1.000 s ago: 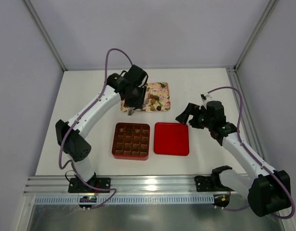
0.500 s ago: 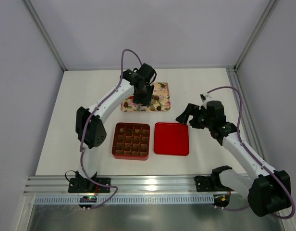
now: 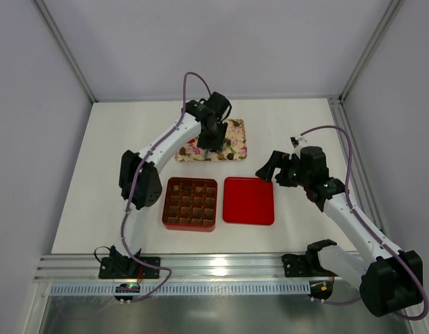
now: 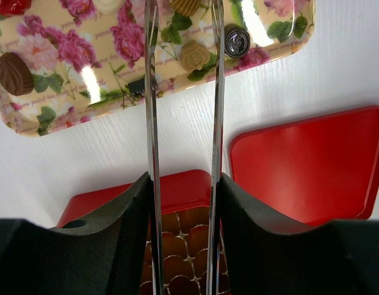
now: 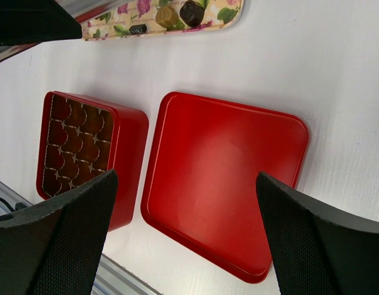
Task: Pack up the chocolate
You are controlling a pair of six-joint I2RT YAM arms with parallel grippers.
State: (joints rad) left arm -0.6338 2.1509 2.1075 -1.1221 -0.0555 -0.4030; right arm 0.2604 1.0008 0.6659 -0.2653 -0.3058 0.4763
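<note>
Several small chocolates (image 4: 194,55) lie on the cream floral tray (image 3: 234,129), light-brown and dark pieces (image 4: 237,40) among them. My left gripper (image 3: 209,144) hangs over the tray's middle. Its two thin metal fingers (image 4: 151,92) stand apart with a light-brown piece between them, untouched; the gripper (image 4: 182,12) is open. The red box (image 3: 190,204) with brown cells sits nearer me, its flat red lid (image 3: 248,200) beside it on the right. My right gripper (image 3: 270,168) is open and empty above the lid's far right corner; in its wrist view the gripper (image 5: 186,179) frames the lid (image 5: 226,184).
The tray (image 5: 115,27) shows at the top of the right wrist view with three chocolates (image 5: 191,11). The box (image 5: 125,153) lies left of the lid there. Frame posts stand at the table's far corners. A metal rail (image 3: 200,268) runs along the near edge.
My left arm has swung to the right, carrying its gripper from the tray's left end to over its middle. The right arm has barely moved.
</note>
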